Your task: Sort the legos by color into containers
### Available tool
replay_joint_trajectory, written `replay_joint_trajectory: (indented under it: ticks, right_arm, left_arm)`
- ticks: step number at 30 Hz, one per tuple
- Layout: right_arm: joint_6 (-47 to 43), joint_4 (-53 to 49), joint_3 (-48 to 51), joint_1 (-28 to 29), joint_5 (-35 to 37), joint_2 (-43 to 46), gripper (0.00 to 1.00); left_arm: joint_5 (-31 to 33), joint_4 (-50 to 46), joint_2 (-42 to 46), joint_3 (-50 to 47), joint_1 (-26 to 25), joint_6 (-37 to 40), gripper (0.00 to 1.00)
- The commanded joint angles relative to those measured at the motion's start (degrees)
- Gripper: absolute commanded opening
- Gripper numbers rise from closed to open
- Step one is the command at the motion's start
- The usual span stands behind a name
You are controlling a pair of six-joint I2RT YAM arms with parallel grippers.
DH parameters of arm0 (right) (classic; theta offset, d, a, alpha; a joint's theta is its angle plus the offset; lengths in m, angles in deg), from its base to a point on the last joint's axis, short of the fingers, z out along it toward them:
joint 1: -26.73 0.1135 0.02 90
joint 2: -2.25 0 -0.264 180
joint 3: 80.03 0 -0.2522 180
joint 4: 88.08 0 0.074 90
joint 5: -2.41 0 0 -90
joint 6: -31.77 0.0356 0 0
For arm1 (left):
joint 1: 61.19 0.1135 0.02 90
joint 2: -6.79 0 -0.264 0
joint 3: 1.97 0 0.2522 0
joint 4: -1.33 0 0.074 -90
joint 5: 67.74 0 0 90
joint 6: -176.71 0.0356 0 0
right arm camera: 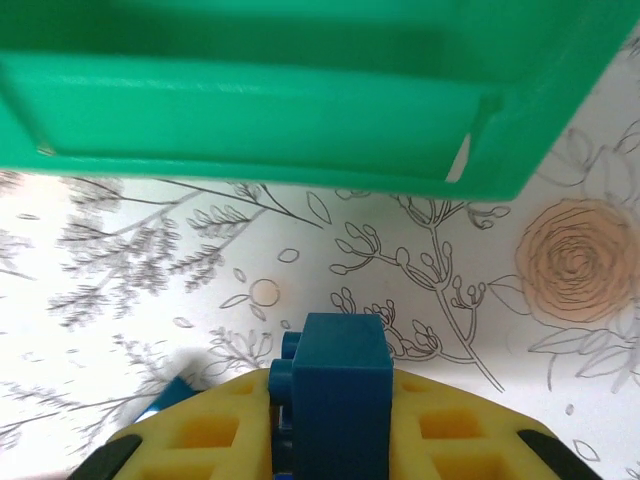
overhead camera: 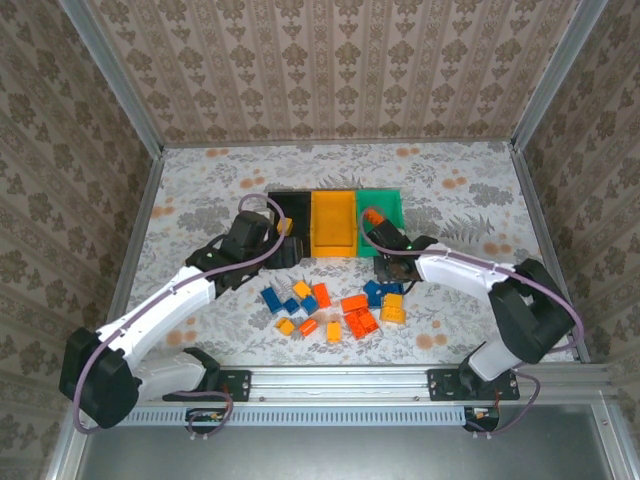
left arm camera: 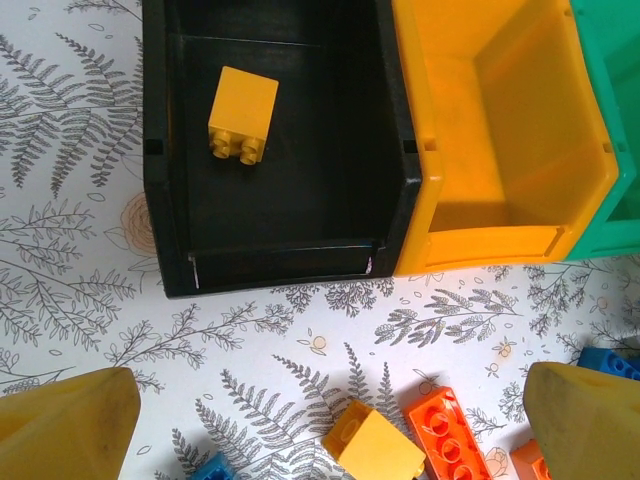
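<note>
One small blue studded plastic brick (right arm camera: 345,385), pinched between the yellow ribbed fingers (right arm camera: 215,435) of the right gripper (right arm camera: 335,450), jaws drawn in tight against its two sides, studs turned toward the left-hand finger. Whether lifted or resting on the table, cannot tell. Just ahead of those fingertips, the near wall of an open-topped rectangular green plastic bin (right arm camera: 250,110), apart from the brick, a strip of white fern-and-flower-printed tabletop (right arm camera: 560,330) between. Inside that bin, from the top camera, one orange-red brick (overhead camera: 372,216). Behind and to the left of the right gripper, a loose scatter of about a dozen blue, orange-red and yellow bricks (overhead camera: 356,304) on the tabletop, a yellow block (overhead camera: 392,310) and a blue block (overhead camera: 372,292) nearest it. Left of the green bin and side by side with it, a yellow-orange plastic bin (overhead camera: 333,222) of the same shape, then a black plastic bin (left arm camera: 280,268), all three in one row. Left gripper (left arm camera: 325,440) poised above the tabletop just short of the black bin, yellow fingers spread wide, nothing between them. Ahead of it, on the black bin's floor, a single yellow brick (left arm camera: 243,113) lying on its side, studs toward the gripper. Beneath the spread fingers, another yellow brick (left arm camera: 375,445) just beside a long orange-red brick (left arm camera: 447,435), blue pieces near either fingertip.
</note>
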Motion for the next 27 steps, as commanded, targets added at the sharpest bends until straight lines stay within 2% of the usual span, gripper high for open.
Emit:
replay_joint_trajectory:
  ticks: [1, 5, 9, 15, 21, 24, 27]
  right_arm:
    - [-1.19, -2.82, -2.42, 0.24, -0.06, 6.54, 0.23]
    - [-3.25, -4.87, -7.54, 0.74, -6.85, 9.89, 0.23]
    - [-4.72, -4.19, -16.29, 3.97, -9.24, 2.99, 0.23]
    - [-4.95, -1.73, -29.57, 4.98, -6.25, -12.86, 0.24]
    - [-3.96, -5.91, -42.23, 4.0, -1.48, -26.19, 0.26]
    - [-3.48, -7.34, -45.82, 3.76, -0.24, -29.77, 0.32]
    - [-3.17, -7.31, -47.03, 3.66, -0.18, -30.76, 0.41]
  left_arm:
    - [1.18, -0.44, 2.68, -0.97, 0.45, -0.75, 1.0]
    - [1.12, -1.09, 5.0, -2.26, 1.09, -0.57, 1.0]
    - [0.99, -2.14, 6.75, -3.91, 1.6, -1.4, 1.0]
    - [0.87, -4.98, 8.76, -6.47, 2.3, -3.41, 0.98]
    - [0.57, -6.97, 10.62, -8.88, 2.98, -5.01, 0.98]
    - [0.44, -7.71, 10.98, -9.28, 3.33, -5.23, 0.98]
    - [0.05, -8.08, 10.92, -9.54, 3.55, -5.31, 0.98]
